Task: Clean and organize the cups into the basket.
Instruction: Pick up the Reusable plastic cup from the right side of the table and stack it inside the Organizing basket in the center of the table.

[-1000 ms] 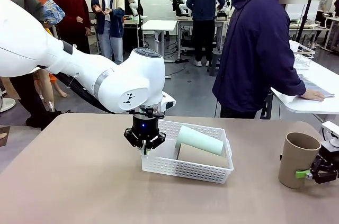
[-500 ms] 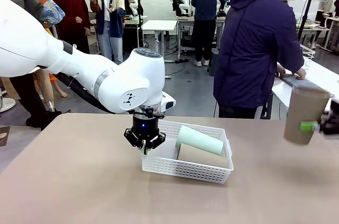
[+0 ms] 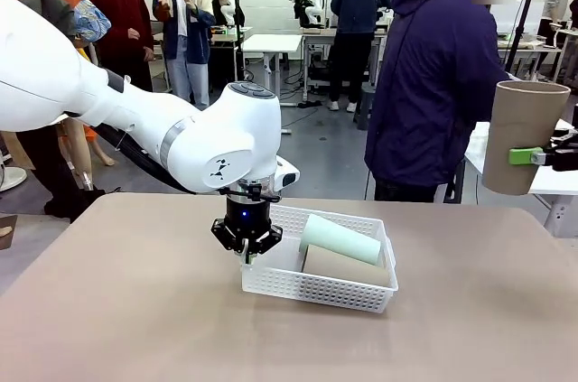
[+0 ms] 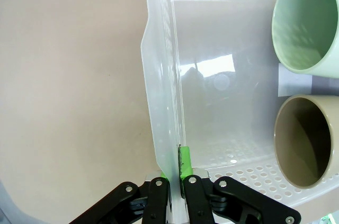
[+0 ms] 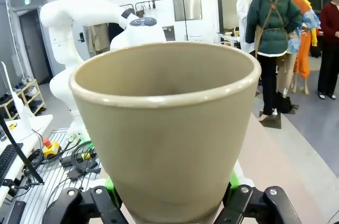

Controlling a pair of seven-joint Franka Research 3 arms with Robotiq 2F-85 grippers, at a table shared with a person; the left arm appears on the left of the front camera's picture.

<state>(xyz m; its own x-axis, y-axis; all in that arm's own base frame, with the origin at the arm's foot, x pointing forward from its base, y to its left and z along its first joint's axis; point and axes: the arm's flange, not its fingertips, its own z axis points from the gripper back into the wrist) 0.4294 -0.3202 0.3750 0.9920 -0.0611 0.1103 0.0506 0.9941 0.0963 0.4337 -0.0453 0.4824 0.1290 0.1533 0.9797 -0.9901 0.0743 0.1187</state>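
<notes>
Pinching basket (image 3: 316, 290) wall, left gripper (image 4: 177, 181) pressed tight; right gripper (image 3: 528, 156) clamps upright brown cup (image 3: 524, 116) aloft, well right of basket

Was lit bright and even, soft shadows only. Caught glare off the basket (image 4: 228, 128) floor, probably from overhead; bent near wrist-view edges.

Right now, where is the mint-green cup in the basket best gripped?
Probably its rim, from above the bare left half of the basket: the mint-green cup lies on its side, mouth open that way, a tan cup beside it.
</notes>
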